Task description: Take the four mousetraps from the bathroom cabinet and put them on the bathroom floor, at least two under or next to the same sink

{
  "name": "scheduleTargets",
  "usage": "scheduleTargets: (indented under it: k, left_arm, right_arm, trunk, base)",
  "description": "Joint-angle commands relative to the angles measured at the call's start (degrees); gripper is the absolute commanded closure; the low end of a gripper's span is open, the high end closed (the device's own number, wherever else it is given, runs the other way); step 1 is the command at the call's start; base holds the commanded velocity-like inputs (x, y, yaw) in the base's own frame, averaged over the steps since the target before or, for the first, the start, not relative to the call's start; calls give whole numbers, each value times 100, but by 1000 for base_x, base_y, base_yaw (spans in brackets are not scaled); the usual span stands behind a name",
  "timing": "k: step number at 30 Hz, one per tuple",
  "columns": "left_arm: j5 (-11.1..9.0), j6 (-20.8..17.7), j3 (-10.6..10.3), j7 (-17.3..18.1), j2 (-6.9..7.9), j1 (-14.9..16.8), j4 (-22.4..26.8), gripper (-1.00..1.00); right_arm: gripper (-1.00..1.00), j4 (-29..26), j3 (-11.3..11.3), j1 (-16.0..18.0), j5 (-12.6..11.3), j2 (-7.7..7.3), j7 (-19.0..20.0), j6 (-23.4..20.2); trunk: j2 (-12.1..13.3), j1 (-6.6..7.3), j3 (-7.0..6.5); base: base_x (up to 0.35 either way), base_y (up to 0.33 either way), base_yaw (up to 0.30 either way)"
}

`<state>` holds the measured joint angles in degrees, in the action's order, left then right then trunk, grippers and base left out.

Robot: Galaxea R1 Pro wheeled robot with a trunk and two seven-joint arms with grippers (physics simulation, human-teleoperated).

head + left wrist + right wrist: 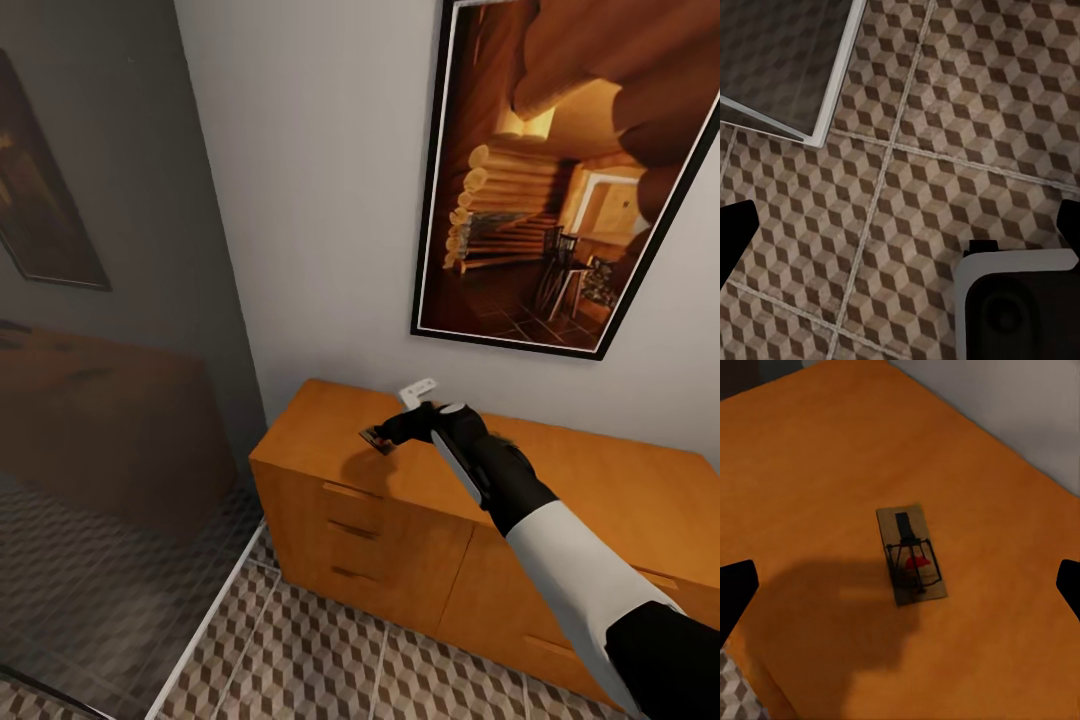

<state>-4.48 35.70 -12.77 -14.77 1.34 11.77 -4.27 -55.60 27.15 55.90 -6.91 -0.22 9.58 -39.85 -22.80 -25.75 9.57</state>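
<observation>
Wooden mousetrap (910,555) lay ungrasped on the cabinet (330,440) beneath my wide-spread right tool (900,585); I judged none floored yet.

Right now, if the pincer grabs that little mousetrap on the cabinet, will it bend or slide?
The mousetrap looks like a flat wooden slab, so probably stiff and light. Lying flat on the smooth cabinet top, it may slide when nudged. Its thin wire parts look delicate.
</observation>
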Motion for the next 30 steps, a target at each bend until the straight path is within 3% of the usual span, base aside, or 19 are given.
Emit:
scheduleTargets:
  k: [1, 9, 20, 25, 30]
  left_arm:
    - [-44, 34, -50, -7, -3, 9, -21, -100]
    - [-44, 34, -50, -8, -7, 9, -21, -100]
    - [-44, 34, -50, -7, -8, 9, -21, -100]
    - [-44, 34, -50, -8, -7, 9, -21, -100]
    - [-44, 32, -50, -9, -10, 9, -21, -100]
  right_arm:
    - [-100, -4, 47, 7, -49, -3, 17, 7]
    - [-100, -4, 182, 6, -48, -13, 169, 126]
    - [-100, -4, 201, 8, -54, -130, 268, 144]
    - [-100, -4, 203, 7, -53, -268, 720, 163]
    - [-100, -4, 198, 7, -54, -331, 935, 222]
  trunk:
    - [-12, -4, 12]
    - [-12, -4, 12]
    - [-12, -4, 12]
    - [-12, -4, 19]
    - [-12, -4, 36]
  base:
    - [0, 0, 0]
    - [0, 0, 0]
    - [0, 0, 0]
    - [0, 0, 0]
    - [0, 0, 0]
